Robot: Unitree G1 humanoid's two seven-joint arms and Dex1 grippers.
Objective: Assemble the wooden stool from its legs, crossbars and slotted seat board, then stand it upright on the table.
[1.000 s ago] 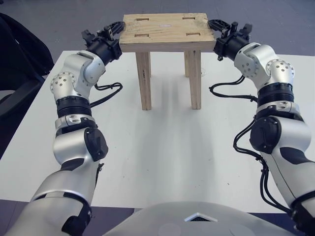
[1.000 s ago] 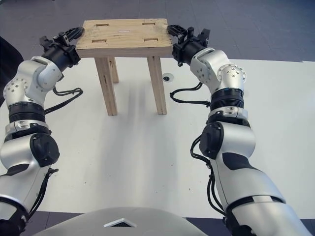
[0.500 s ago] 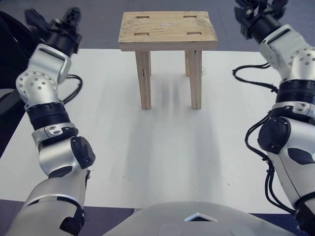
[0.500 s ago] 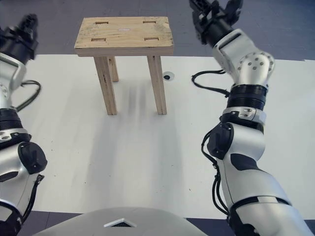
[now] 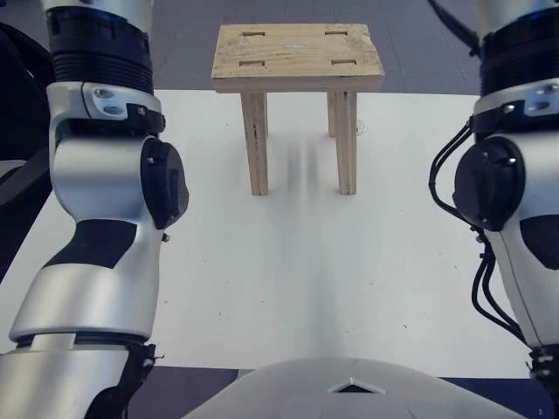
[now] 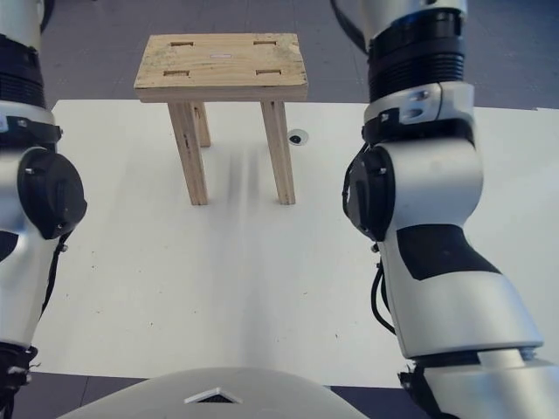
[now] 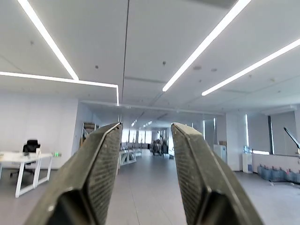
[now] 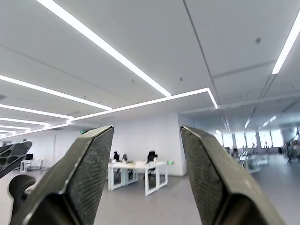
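The wooden stool (image 5: 297,61) stands upright on its legs at the far middle of the white table (image 5: 288,288), slotted seat board on top. Both arms are raised high at the two sides of the table, well away from the stool. In the left wrist view my left gripper (image 7: 145,136) is open with nothing between its fingers, pointing up toward the ceiling. In the right wrist view my right gripper (image 8: 147,136) is likewise open and holds nothing, also aimed upward.
A small round dark-and-white object (image 6: 299,136) lies on the table just right of the stool's legs. The table's near half is bare white surface. Dark floor lies beyond the far edge.
Both grippers let go of the seat's side edges and swung outward and up, rising out of the eye views. The stool has stayed standing in place.
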